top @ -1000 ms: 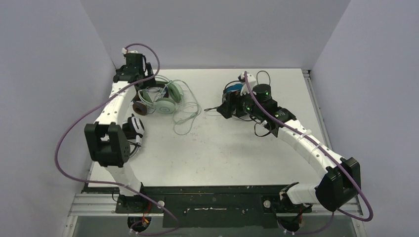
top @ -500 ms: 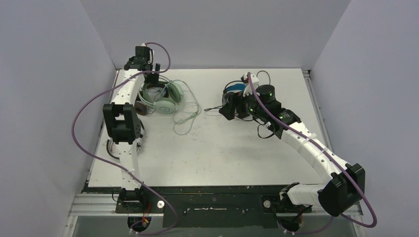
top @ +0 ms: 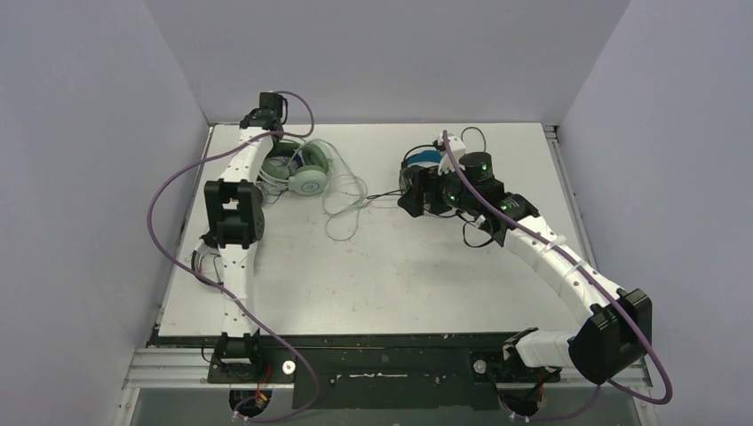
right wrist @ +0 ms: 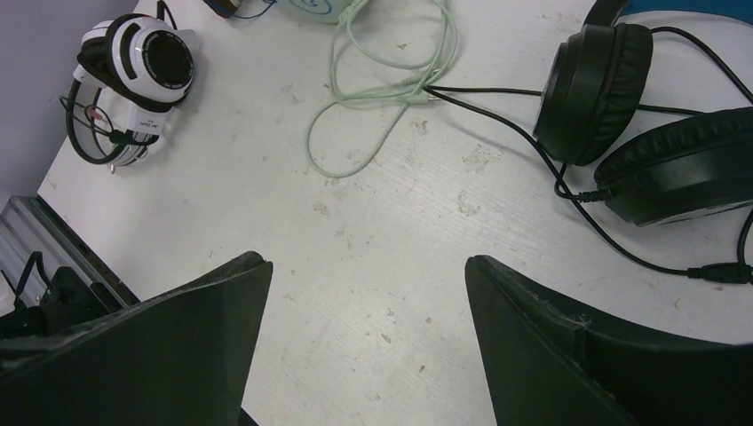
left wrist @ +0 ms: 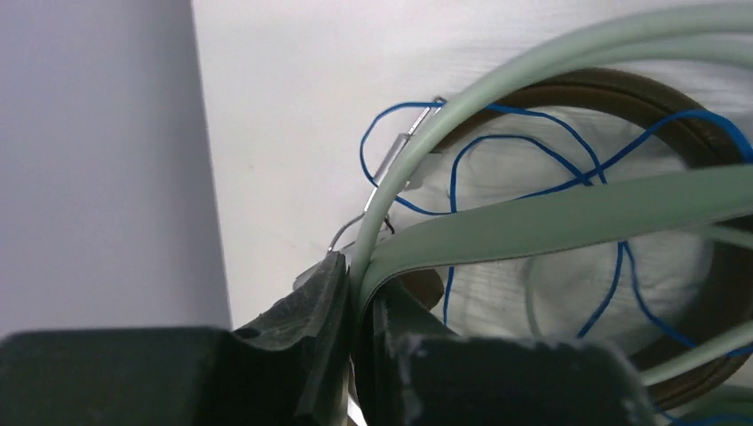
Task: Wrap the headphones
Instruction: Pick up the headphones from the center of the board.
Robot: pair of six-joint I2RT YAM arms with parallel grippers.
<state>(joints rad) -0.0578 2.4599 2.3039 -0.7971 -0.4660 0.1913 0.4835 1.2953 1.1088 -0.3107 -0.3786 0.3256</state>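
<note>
Only right gripper hung far over table (top: 400, 266) | left gripper (left wrist: 357, 284) clamped mint-green headset (left wrist: 550, 217) by its band | right gripper (right wrist: 366, 264) hovered agape beside black headset (right wrist: 595, 89)

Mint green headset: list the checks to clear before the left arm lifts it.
1. Left gripper grip: ok, jaws closed on the mint green headset's headband.
2. Blue cord free of that headband: cannot tell, it runs behind the band in the left wrist view.
3. Mint cord gathered: not ok, it lies in loose loops on the table and crosses the black headset's cord.
4. Right gripper ready to help: ok, open and empty above the table.
5. White headset out of the way: ok, it lies apart from the mint cord.
</note>
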